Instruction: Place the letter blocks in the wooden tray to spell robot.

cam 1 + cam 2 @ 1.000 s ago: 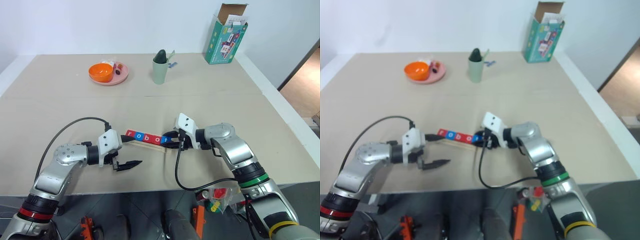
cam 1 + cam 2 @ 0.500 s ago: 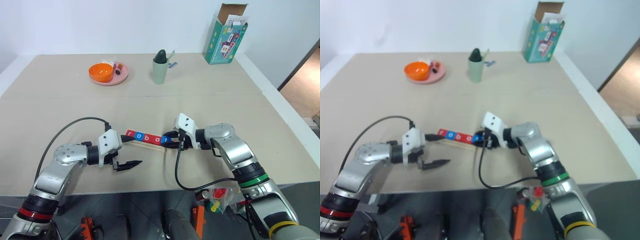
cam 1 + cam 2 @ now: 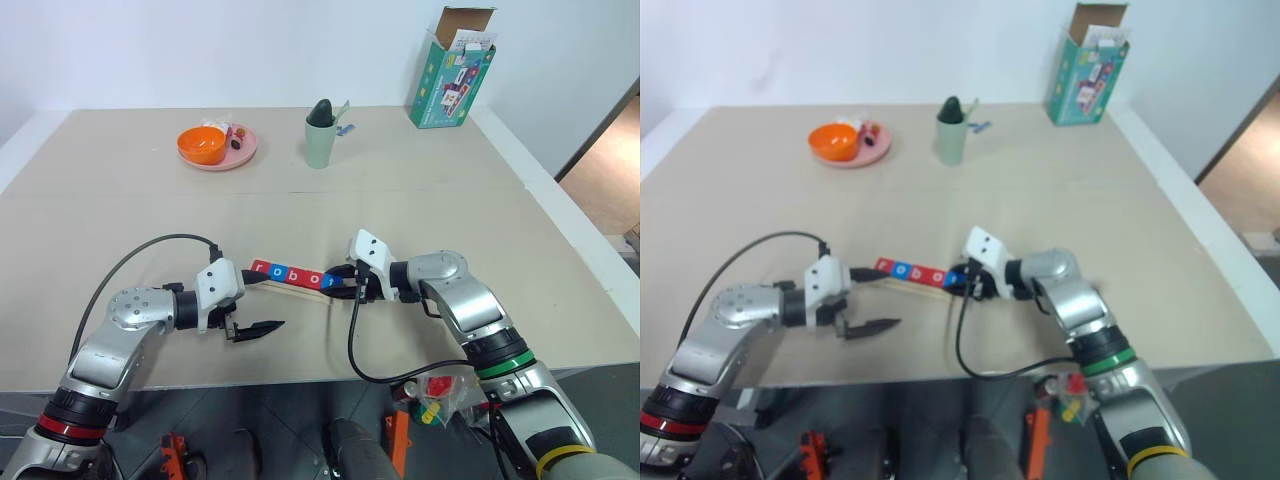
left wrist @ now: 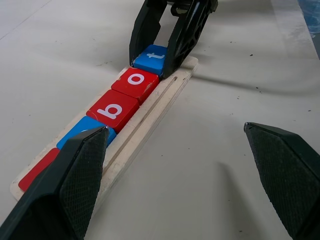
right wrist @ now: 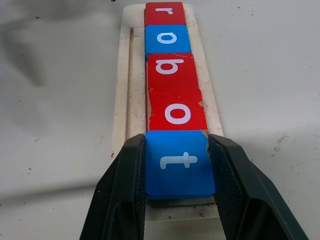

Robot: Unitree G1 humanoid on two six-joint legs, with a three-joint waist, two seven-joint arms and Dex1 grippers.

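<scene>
On my screens the wooden tray (image 5: 126, 90) lies on the beige table (image 3: 450, 200) between the two arms, and all five letter blocks sit in it in a row reading r, o, b, o, t. The blue t block (image 5: 178, 170) is at the tray's end nearest my right arm, touching the red o block (image 5: 176, 111) beside it. My right gripper (image 5: 177, 172) has a black finger pressed against each side of that t block, clamped on it as it rests in the tray. My left gripper (image 3: 256, 305) sits at the tray's other end with its jaws spread wide and nothing between them, one finger close by the red r block (image 5: 165, 13). Farther back stand a pink plate (image 3: 243, 152) carrying an orange bowl (image 3: 201, 144), a pale green cup (image 3: 320, 140) and an open teal box (image 3: 451, 75).
</scene>
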